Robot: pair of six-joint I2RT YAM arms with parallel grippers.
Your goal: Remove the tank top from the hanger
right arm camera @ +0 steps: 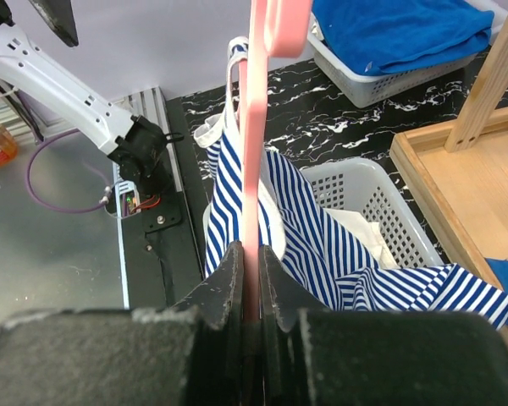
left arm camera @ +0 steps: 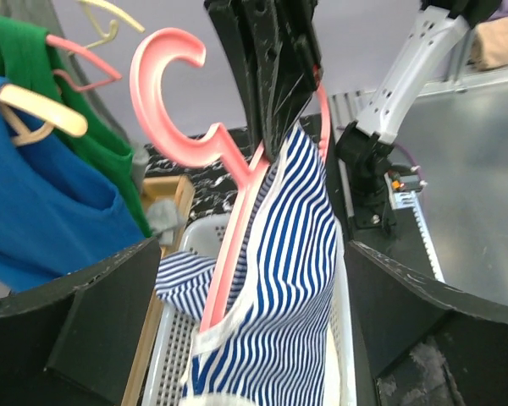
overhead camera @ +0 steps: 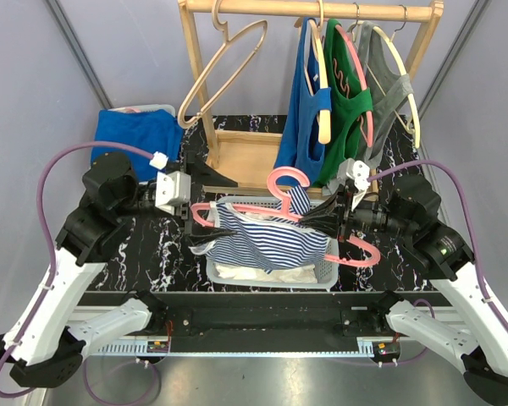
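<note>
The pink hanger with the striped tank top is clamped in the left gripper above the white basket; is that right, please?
No: the pink hanger with the striped tank top is clamped in the right gripper above the white basket. The right wrist view shows it.

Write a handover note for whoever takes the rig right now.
Right gripper: shut on the pink hanger, holding it over the white basket.
Left gripper: open beside the striped tank top, gripping nothing.
Tank top: still threaded on the hanger, lower part sagging into the basket.
Done: hanger is off the rack.
Left: pull the top free of the hanger.
</note>
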